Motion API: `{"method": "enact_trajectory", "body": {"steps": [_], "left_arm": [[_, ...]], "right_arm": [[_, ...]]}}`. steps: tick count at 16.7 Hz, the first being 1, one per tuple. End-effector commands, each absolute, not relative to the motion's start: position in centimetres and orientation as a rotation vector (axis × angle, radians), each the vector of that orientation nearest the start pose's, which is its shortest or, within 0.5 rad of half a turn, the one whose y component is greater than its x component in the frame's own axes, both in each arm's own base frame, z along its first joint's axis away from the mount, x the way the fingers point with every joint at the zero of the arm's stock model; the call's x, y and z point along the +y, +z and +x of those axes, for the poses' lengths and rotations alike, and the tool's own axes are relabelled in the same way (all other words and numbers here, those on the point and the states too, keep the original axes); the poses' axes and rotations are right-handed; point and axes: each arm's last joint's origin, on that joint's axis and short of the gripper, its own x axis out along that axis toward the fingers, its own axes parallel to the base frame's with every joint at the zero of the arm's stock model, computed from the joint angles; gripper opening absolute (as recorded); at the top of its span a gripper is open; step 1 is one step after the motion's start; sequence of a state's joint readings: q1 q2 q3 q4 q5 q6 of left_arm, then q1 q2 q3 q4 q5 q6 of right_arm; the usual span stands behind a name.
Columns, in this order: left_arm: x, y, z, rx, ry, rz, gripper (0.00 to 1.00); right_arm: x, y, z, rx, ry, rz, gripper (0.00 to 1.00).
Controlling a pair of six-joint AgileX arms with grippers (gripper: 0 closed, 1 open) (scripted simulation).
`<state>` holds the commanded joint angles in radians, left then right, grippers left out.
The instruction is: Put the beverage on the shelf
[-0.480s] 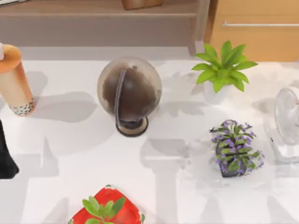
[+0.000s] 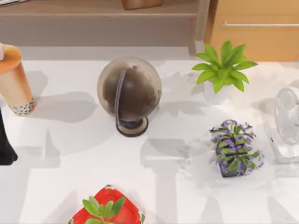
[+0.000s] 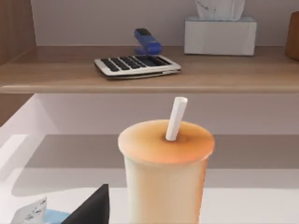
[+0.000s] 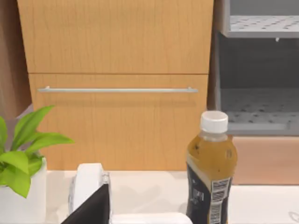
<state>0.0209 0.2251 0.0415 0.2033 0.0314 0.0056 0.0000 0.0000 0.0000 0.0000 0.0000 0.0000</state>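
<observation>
One cup (image 2: 15, 81) stood at the table's left edge, below the shelf (image 3: 140, 77), so the left gripper (image 2: 5, 149) sat near it. I could not tell its finger gap.

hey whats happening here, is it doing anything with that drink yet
Not holding it yet. The beverage stands upright on the white table at its left edge, straw in its lid, untouched. The left arm is at that same left edge, just in front of the cup, and its wrist camera looks straight at the cup with the shelf behind and above it. The shelf already carries a calculator.
</observation>
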Motion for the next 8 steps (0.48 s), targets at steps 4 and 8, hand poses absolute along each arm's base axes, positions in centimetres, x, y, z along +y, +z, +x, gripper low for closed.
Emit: {"method": "enact_trajectory", "body": {"steps": [4, 8], "left_arm": [[0.4, 17.7, 14.6, 0.033, -0.014, 0.005, 1.0], [0.9, 16.1, 18.0, 0.128, -0.018, 0.0, 1.0]], "right_arm": [[-0.1, 16.0, 10.6, 0.0, 0.0, 0.0, 1.0], [-0.1, 16.0, 10.6, 0.0, 0.0, 0.0, 1.0]]}}
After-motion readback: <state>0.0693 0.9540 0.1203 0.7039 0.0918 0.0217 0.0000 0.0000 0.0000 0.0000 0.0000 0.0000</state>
